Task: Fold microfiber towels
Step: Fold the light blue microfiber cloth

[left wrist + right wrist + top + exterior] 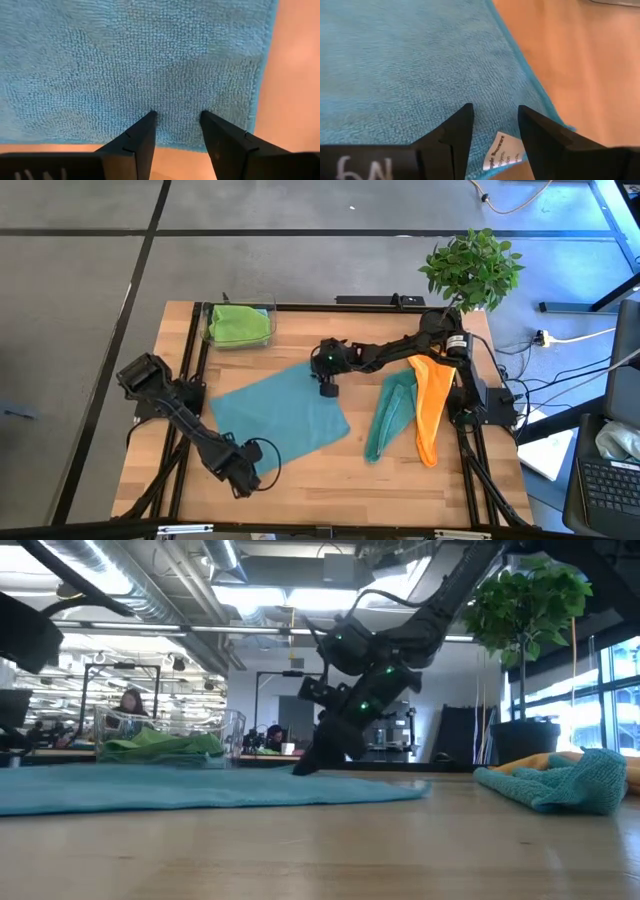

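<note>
The 2 arms are matte black with chunky jointed links, the right arm (400, 348) dotted with small green lights and trailing black cables, and each gripper (177, 116) ends in 2 flat, tapered dark fingers (462, 122).

Bright overhead light; blurred low foreground

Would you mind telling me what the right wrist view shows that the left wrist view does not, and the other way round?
Only the right wrist view shows a white care label at the light blue towel corner, between the open right gripper fingers, and bare wooden table beyond a slanting edge. Only the left wrist view shows the open left gripper poised over a towel edge near another corner. Both share the same flat, fuzzy towel, with table showing beside it.
</note>
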`<state>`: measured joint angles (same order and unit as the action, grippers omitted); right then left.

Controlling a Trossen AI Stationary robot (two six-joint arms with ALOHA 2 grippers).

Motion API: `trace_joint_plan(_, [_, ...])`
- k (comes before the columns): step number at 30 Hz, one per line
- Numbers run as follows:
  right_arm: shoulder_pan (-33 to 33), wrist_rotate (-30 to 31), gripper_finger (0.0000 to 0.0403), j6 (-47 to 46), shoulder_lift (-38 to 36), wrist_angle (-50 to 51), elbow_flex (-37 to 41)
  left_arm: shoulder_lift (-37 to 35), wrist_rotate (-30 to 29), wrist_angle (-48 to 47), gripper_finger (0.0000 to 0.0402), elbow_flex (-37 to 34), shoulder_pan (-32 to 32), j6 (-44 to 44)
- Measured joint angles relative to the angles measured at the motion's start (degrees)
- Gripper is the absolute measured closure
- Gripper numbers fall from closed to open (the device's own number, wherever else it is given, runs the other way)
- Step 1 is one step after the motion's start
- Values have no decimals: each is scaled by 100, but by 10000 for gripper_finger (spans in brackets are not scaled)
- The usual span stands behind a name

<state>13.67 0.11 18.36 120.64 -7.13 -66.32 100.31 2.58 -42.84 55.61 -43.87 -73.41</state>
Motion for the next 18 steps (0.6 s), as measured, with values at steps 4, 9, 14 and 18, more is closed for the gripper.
trace_joint_plan(4, [0, 789, 241, 111, 10, 10, 9, 4, 237, 576, 245, 50, -83, -13])
trace_joint_plan(9, [-2, 927, 241, 160, -92, 47, 30, 53, 153, 563, 245, 362, -84, 47])
trace_joint_plan(14, [-58, 1145, 241, 184, -545, 466, 81, 42, -22, 302, 245, 737, -81, 198])
trace_joint_plan(18, [-280, 1071, 241, 167, -1035, 701, 41, 35, -154, -285, 245, 992, -96, 201])
